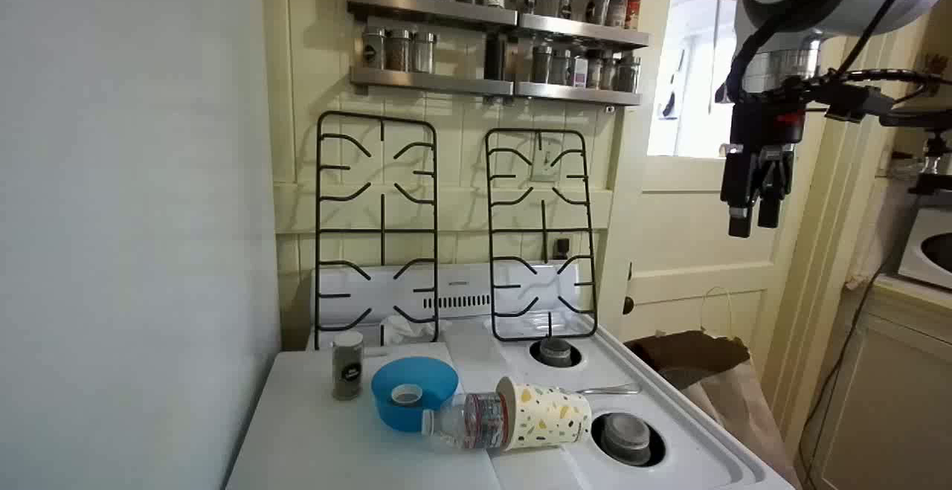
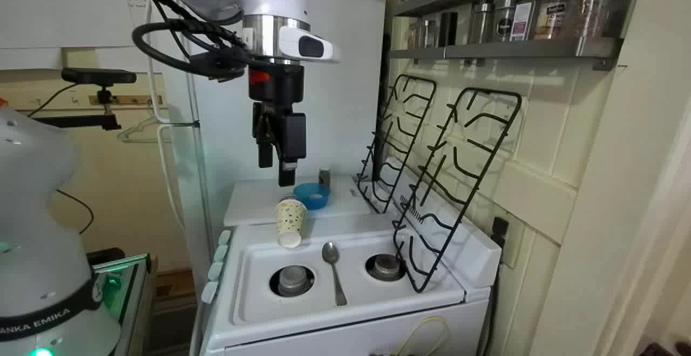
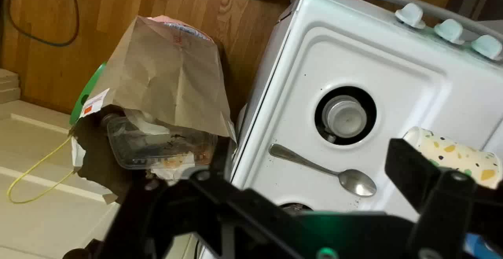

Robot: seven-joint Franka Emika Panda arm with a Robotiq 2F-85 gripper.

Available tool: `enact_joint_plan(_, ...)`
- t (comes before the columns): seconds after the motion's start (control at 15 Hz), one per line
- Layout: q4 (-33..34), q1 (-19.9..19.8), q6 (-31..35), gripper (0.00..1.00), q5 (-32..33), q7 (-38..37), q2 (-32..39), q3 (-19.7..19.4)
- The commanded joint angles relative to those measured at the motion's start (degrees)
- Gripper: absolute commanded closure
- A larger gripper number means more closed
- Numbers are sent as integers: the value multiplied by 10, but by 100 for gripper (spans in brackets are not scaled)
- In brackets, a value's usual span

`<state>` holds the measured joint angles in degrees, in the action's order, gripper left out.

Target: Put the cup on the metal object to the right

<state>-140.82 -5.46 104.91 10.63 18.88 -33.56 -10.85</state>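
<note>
The gripper (image 1: pixel 754 221) is hanging with jaws apart, holding nothing. The cup (image 1: pixel 549 417) is lying sideways on the surface (image 1: pixel 532 469), its base facing the metal burner (image 1: pixel 626 434). An uneven touch could be rolling it; the bottle (image 1: pixel 470 421), perhaps inside its mouth, could be dragging along.

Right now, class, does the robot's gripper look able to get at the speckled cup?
Probably yes: the gripper hangs open, higher than the cup, which lies on its side with nothing seen on top. The clear bottle at its rim may hinder a grasp there.
</note>
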Motion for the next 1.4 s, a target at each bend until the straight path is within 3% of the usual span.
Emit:
enact_joint_plan(0.0,1,1,-1,0,0,0,0,0)
enact_joint_plan(1.13,1,1,-1,0,0,0,0,0)
enact_joint_plan(1.2,14,-17,-14,0,5,-82,21,24)
enact_joint_plan(1.33,7,-13,12,0,-21,-155,35,40)
